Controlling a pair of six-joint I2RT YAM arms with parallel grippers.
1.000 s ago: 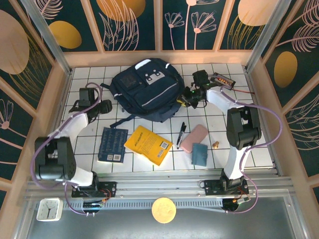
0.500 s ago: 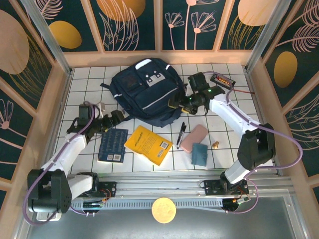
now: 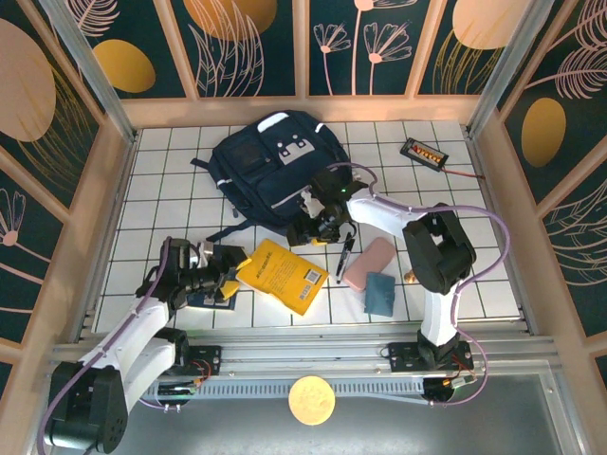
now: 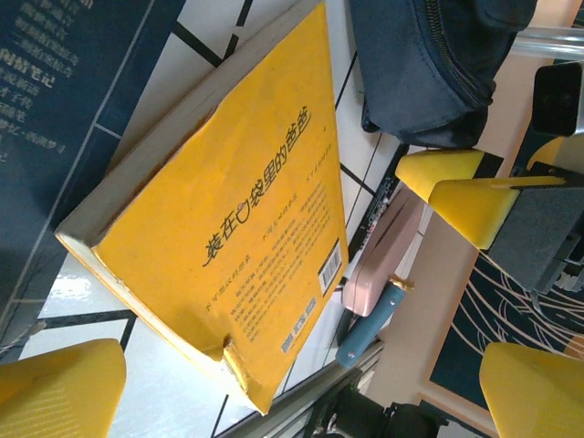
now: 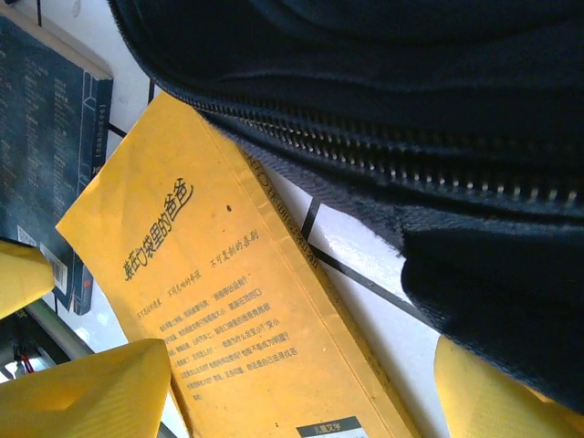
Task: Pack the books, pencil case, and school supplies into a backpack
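Note:
The yellow book point(image 3: 283, 275) lies flat on the tiles, just below the navy backpack point(image 3: 275, 171). My left gripper point(image 3: 228, 270) is open at the book's left corner, above the navy book point(image 3: 207, 289). In the left wrist view the yellow book point(image 4: 237, 210) lies ahead of my open gripper point(image 4: 292, 401), with the navy book point(image 4: 55, 109) beside it. My right gripper point(image 3: 308, 227) is open between the backpack's lower edge and the book. Its wrist view shows the backpack's zipper point(image 5: 383, 155) over the yellow book point(image 5: 219, 301). The black pen point(image 3: 343, 256), pink pencil case point(image 3: 370, 263) and teal item point(image 3: 381, 294) lie to the right.
A black tray with orange pieces point(image 3: 423, 153) sits at the back right with a red cable. A small brass object point(image 3: 411, 276) lies right of the pencil case. Wooden walls ring the tiled floor.
Both arms swung in toward the yellow book: the left came down from beside the backpack, the right from the back right to the backpack's lower edge. Both grippers opened.

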